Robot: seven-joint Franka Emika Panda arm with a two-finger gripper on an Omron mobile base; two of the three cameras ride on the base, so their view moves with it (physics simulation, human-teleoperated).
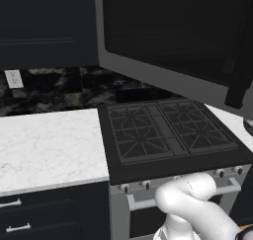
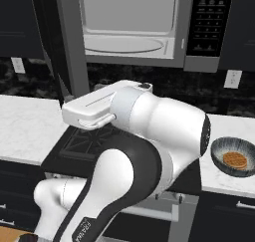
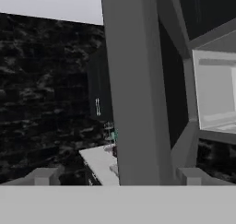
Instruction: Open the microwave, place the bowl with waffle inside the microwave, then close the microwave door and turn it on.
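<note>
From the left base view I see the microwave door (image 1: 168, 41) swung out wide, its dark glass panel hanging over the stove (image 1: 168, 135) and filling the upper right. Its grey lower edge runs diagonally down toward the right, and the black handle (image 1: 242, 76) sits at the far right end of it. Beneath that edge there is open air above the burner grates. The white marble bench (image 1: 47, 147) to the left of the stove is bare right up to its front edge, with a wall outlet (image 1: 14, 78) on the dark backsplash behind it.

From the right base view the microwave (image 2: 144, 27) stands open above the stove, its light grey cavity and white turntable (image 2: 124, 44) exposed, the control panel (image 2: 209, 19) to the right. The door's grey edge comes down as a vertical post left of the cavity. My arm's white bulk covers most of the stovetop. The bowl (image 2: 234, 156) rests on the right-hand bench near its front edge, well apart from the microwave, with the waffle (image 2: 235, 160) lying flat inside it.

In the hand view the door's grey frame edge rises as a broad upright bar straight ahead, very close, between the two fingertips (image 3: 44, 176). The hand (image 3: 117, 177) is spread fully apart and grips nothing. The lit cavity shows at the right past the bar.
</note>
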